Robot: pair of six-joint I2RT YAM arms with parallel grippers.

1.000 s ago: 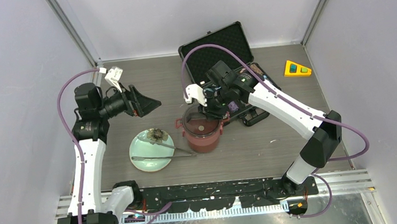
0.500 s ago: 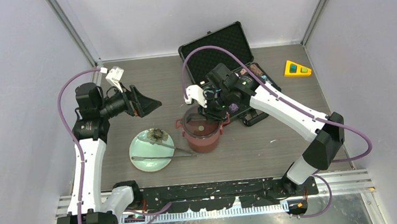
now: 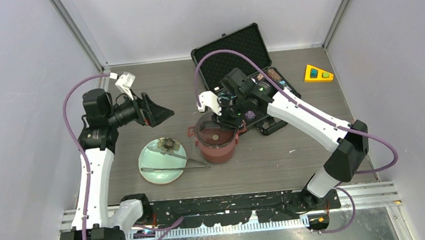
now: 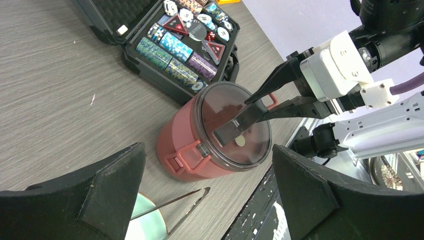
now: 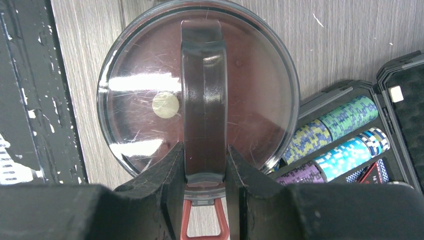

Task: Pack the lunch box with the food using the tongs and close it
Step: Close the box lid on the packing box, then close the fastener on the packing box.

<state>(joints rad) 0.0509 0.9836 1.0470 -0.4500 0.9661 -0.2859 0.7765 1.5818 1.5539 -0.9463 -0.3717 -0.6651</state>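
I had the right tool (image 5: 204, 167) clenched on the arched handle (image 5: 202, 75) of the dark see-through lid (image 5: 250, 90), one finger on each side of the strap near its end. I judged that grip was there to steady the lid on the lunch box (image 3: 218, 147) or press it home, since the lid already sat square over the rim. The wrist stood at a clear tilt above it, so any push would go down and partly sideways.

The left tool (image 3: 157, 110) hung released, jaws fully apart and holding nothing, above the tabletop (image 3: 270, 155) well to the left of the box and aimed towards it. It was out of the right arm's way there, and its camera looked onto the box.

The tongs (image 3: 171, 168) lay idle across the pale green plate (image 3: 150, 159), their joined end just beside the box. A small dark piece (image 3: 168, 144) sat on the plate. I could not make out what it was.

The box stood upright near the middle of the tabletop, in front of the open black case (image 3: 230, 50) of poker chips (image 4: 172, 47). It was a round maroon pot. Its lid was scuffed and glossy, catching the light in bright patches. A pale round spot (image 5: 165, 105) showed at the lid; on it or under it, I could not tell. A red clip (image 4: 187, 156) sat at its side. Whether that was latched I could not see.
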